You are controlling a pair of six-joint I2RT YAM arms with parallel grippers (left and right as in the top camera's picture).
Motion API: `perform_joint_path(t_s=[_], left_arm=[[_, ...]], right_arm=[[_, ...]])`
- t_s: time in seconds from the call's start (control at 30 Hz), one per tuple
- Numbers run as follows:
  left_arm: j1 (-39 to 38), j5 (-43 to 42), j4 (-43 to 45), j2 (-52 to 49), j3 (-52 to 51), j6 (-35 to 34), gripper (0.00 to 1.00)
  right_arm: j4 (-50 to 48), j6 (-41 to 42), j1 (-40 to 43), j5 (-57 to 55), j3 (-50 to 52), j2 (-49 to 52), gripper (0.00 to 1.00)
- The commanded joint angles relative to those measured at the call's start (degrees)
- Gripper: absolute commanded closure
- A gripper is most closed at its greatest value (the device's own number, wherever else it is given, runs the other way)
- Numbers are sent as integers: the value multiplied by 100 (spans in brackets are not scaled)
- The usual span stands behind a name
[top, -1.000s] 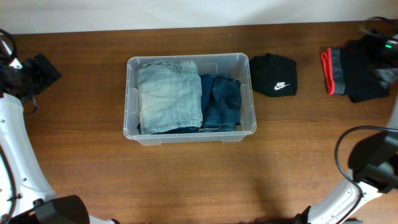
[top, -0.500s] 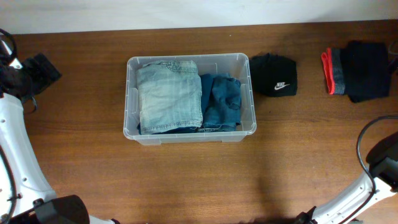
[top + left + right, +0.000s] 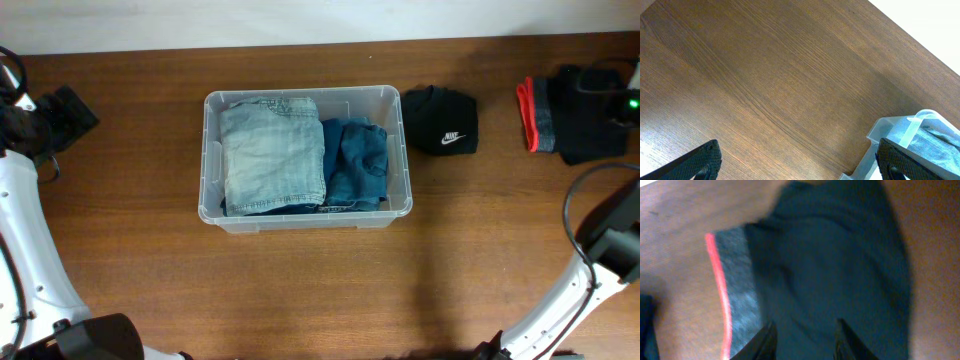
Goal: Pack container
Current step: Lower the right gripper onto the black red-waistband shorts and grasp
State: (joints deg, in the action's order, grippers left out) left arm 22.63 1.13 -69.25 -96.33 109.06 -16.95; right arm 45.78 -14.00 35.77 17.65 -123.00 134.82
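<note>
The clear container point(image 3: 300, 92) stands mid-table, holding folded light-wash jeans point(image 3: 270, 150) on its left and dark blue jeans point(image 3: 357, 160) on its right. A black garment with a grey and red band point(image 3: 575, 115) lies at the far right. In the blurred right wrist view, my right gripper point(image 3: 806, 325) hangs over this garment point(image 3: 830, 270), its jaws part-way closed with dark cloth between them. Whether they pinch the cloth does not show. My left gripper point(image 3: 797, 150) is open over bare wood, just left of the container's corner point(image 3: 880, 135).
A black folded piece with a white Nike logo point(image 3: 440, 120) lies between the container and the far-right garment. The left arm point(image 3: 60, 115) sits at the table's left edge. A pale wall runs along the back edge.
The right arm was further from the black garment half a second ago and has come back to it at the right edge. Its jaws stand narrower than before. The left arm has not moved.
</note>
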Motion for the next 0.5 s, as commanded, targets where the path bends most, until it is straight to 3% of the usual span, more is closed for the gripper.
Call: perform_joint_path(t_s=[0.0,0.1,0.47], left_arm=[[15,35,-4,-63,-28,-35,1],[15,35,-4,-63,-28,-35,1],[15,35,-4,-63,-28,-35,1]], right_arm=[[-177,-50,-354,-210,33,256,77],[-389,262,-544,-769,33,428,96],[-402,614,-649,-1421,33,857,96]])
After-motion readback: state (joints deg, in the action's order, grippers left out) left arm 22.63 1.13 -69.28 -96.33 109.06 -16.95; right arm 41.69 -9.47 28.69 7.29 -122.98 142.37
